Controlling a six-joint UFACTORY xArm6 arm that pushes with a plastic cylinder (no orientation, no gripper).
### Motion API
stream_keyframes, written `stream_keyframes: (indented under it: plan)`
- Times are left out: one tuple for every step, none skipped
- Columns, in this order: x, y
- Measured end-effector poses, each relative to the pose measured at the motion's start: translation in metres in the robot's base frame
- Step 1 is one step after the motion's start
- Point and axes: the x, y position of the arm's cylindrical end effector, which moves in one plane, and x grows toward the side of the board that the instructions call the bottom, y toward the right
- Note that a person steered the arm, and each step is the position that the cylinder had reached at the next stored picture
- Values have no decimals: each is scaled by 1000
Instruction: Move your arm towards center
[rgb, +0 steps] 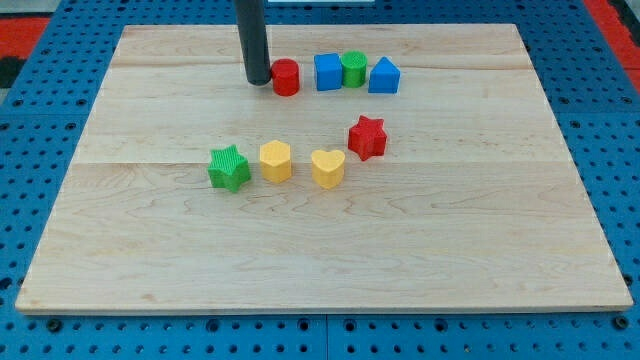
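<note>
My tip (258, 81) rests on the wooden board (320, 250) near the view's top, left of centre. It stands right beside the left side of a red cylinder (286, 77), touching or nearly so. To the right of that stand a blue cube (328, 72), a green cylinder (353, 68) and a blue wedge-like block (384, 76) in a row. Nearer the middle lie a red star (367, 137), a yellow heart (327, 168), a yellow hexagon (275, 160) and a green star (229, 167).
The board lies on a blue perforated table (40, 220). A red area (30, 30) shows at the view's top corners.
</note>
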Motion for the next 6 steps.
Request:
stream_keyframes:
  plan:
    - [0, -21]
    - [18, -37]
    - [36, -21]
    - [39, 38]
    - [39, 110]
    - [39, 163]
